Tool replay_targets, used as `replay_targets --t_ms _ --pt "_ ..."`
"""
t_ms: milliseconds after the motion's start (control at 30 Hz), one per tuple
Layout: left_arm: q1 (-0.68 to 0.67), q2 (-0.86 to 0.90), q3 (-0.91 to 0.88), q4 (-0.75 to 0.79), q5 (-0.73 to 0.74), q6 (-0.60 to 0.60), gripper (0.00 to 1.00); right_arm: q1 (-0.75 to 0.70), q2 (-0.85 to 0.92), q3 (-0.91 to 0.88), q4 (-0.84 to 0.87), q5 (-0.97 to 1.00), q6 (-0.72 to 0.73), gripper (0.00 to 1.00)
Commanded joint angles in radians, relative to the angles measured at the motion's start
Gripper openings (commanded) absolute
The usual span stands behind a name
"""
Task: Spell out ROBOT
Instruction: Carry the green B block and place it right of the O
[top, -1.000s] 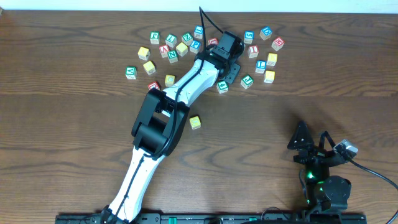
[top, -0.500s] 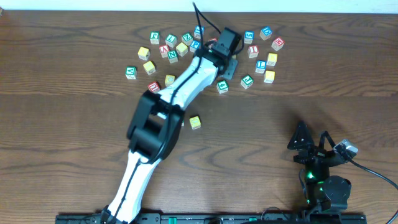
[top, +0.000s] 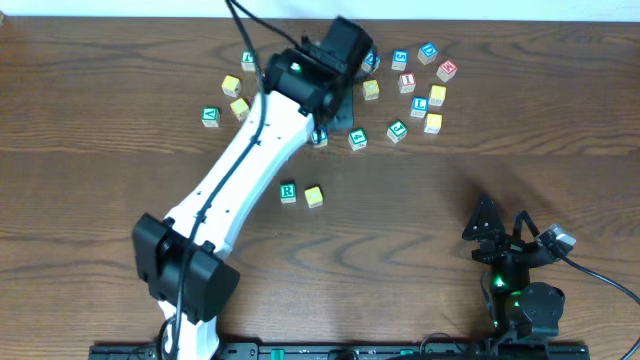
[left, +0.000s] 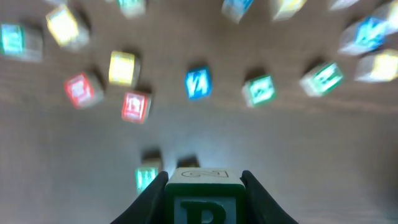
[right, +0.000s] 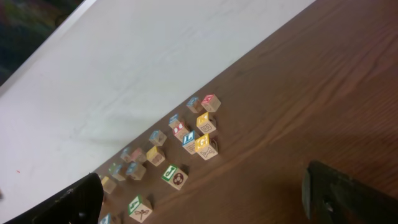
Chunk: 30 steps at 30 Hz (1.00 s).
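Observation:
My left gripper (top: 336, 108) hangs over the block cluster at the far side of the table. In the left wrist view it (left: 204, 198) is shut on a green-edged letter block (left: 204, 200). Only the top of that block's letter shows, so it could be B or R. In the overhead view the arm hides this block. A green R block (top: 288, 192) and a yellow block (top: 314, 196) lie side by side mid-table. My right gripper (top: 492, 226) rests open and empty at the near right, with its fingers far apart in its wrist view (right: 211, 202).
Several loose letter blocks lie along the far side, among them a green one (top: 210, 116), a yellow one (top: 432, 122), a red one (top: 446, 69) and a blue one (top: 428, 50). The left wrist view is motion-blurred, with blocks such as a blue one (left: 198, 83).
The left arm has swung its elbow left and lifted, and its gripper has shifted left over the cluster. The R block beside the yellow one has come into view. The right arm is still.

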Motion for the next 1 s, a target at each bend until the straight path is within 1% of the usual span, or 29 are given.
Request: replay_targets --t_ms 0,100,200,367,533,800,867,967 --pt "-0.040 0.035 -0.114 -0.025 -0.013 -0.136 0.08 -0.002 -0.005 -0.002 -0.003 0.005 0.003 0.99" --pt "-0.064 0.035 -0.223 0.015 -0.013 -0.192 0.08 -0.002 -0.005 -0.002 -0.003 0.005 0.003 0.99" --pt "-0.087 0.035 -0.311 0.098 -0.002 -0.208 0.08 -0.002 -0.005 -0.002 -0.003 0.005 0.003 0.99" --pt "-0.121 0.035 -0.375 0.216 0.002 -0.244 0.08 -0.002 -0.005 -0.002 -0.003 0.005 0.003 0.99" --pt "-0.135 0.037 -0.465 0.311 -0.033 -0.332 0.08 -0.002 -0.005 -0.002 -0.003 0.005 0.003 0.99" --pt "-0.134 0.039 -0.605 0.531 -0.032 -0.332 0.08 -0.002 -0.005 -0.002 -0.003 0.005 0.003 0.99" --pt "-0.132 0.039 -0.628 0.571 -0.032 -0.332 0.08 -0.002 -0.005 -0.002 -0.003 0.005 0.003 0.99" --pt "-0.132 0.042 -0.640 0.578 -0.032 -0.344 0.08 -0.002 -0.005 -0.002 -0.003 0.005 0.003 0.99"
